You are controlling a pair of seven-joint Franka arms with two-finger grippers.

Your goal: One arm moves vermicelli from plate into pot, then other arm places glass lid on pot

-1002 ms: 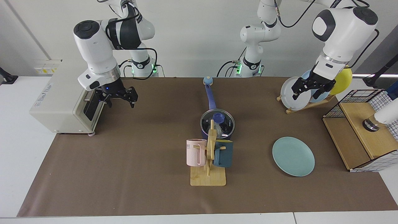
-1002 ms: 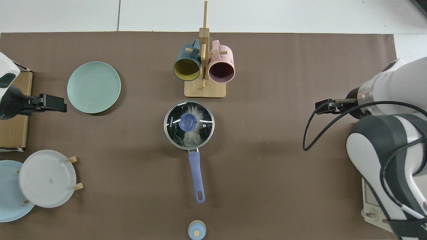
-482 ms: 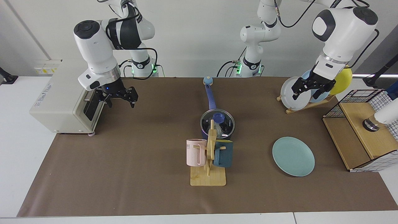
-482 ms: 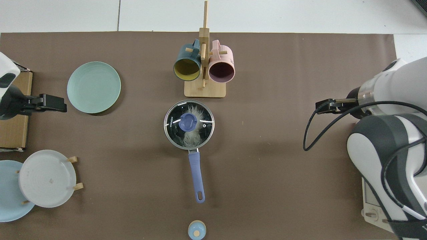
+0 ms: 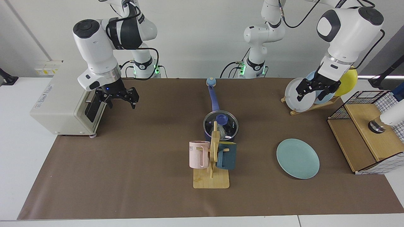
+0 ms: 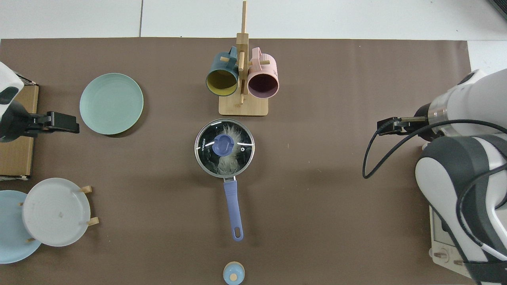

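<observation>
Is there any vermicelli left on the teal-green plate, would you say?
No, the teal-green plate lies bare; the vermicelli shows under the glass lid.

Glass lid (image 6: 224, 147) clear and glossy with a shiny metal rim, pot (image 5: 221, 126) handle smooth plastic-looking. Plate (image 6: 111, 103) matt and smooth; mug stand (image 5: 211, 176) bare pale wood. Bench (image 6: 336, 198) covered in matt brown sheet, arm shells glossy white plastic.

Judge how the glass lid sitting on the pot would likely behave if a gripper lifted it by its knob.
The glass lid looks rigid, with a metal rim, so it should probably come off the pot in one piece. Its blue knob is small and rounded, so it may slip or swing in a pinch. Being glass, it is likely fragile if dropped.
</observation>
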